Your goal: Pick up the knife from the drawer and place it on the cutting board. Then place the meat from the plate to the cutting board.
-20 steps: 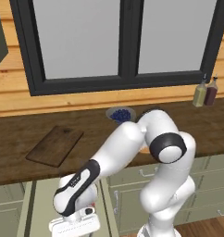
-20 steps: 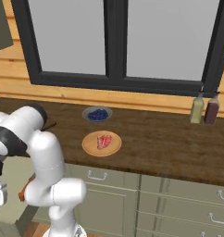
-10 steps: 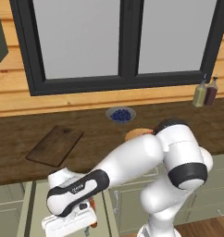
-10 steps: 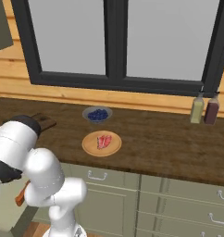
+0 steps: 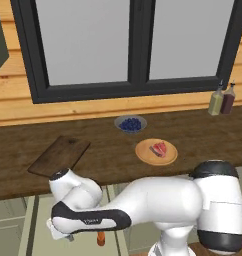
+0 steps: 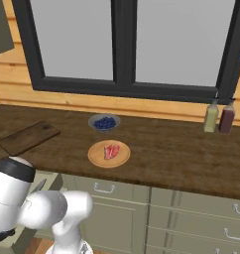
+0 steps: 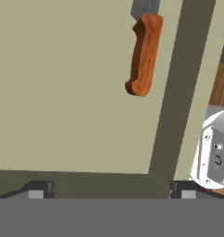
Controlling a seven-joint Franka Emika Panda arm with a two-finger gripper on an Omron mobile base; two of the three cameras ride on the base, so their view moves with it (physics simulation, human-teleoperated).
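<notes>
No brand, label or writing can be read anywhere, while the gripper (image 7: 109, 190), jaws wide apart and empty, hangs over the pale drawer (image 7: 63, 92) floor, the orange-handled knife (image 7: 143, 53) lying at upper centre of the hand view.

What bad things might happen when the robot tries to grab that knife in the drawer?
1. The knife lies off to one side of the open tool, near the drawer wall. The tool may close on nothing, or bump the wall.
2. The handle lies flat on the drawer floor, so the fingers may push it along instead of getting around it.
3. The cutting board is up on the counter, so a loose grip may drop the knife on the way.
</notes>
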